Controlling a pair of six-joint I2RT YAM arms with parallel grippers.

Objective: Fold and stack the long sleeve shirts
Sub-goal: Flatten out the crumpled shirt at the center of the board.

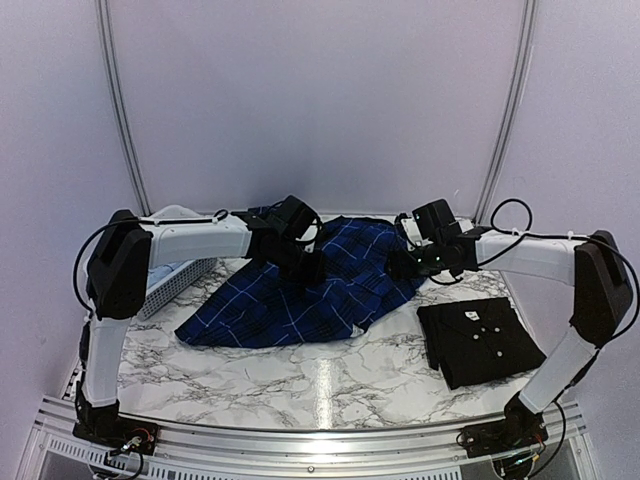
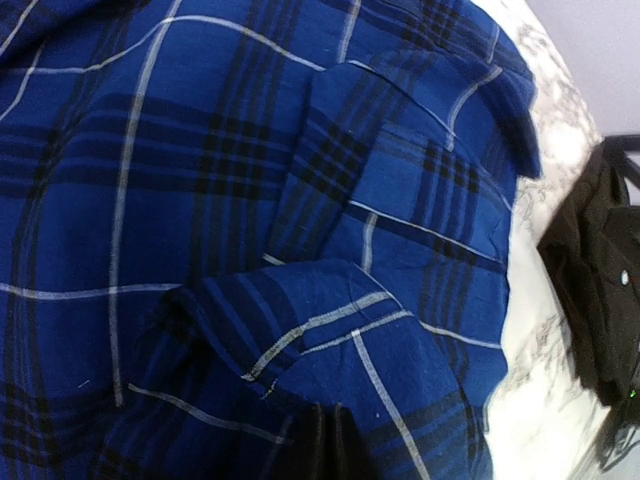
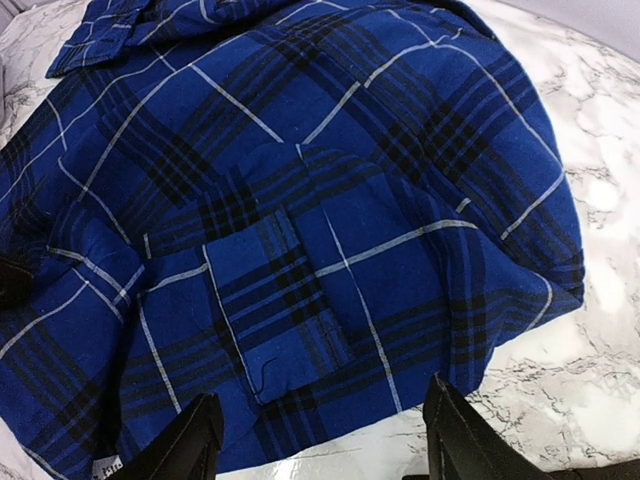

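Table (image 1: 300,378): basket (image 1: 172,278) (left), black shirt (image 1: 482,340), plaid shirt (image 1: 300,300)

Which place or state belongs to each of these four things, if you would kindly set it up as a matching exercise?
1. plaid shirt
2. black shirt
3. white lattice basket
4. right gripper

a. folded, on the right
b. open
c. spread out in the middle
d. at the far left

Pairs: 1-c, 2-a, 3-d, 4-b
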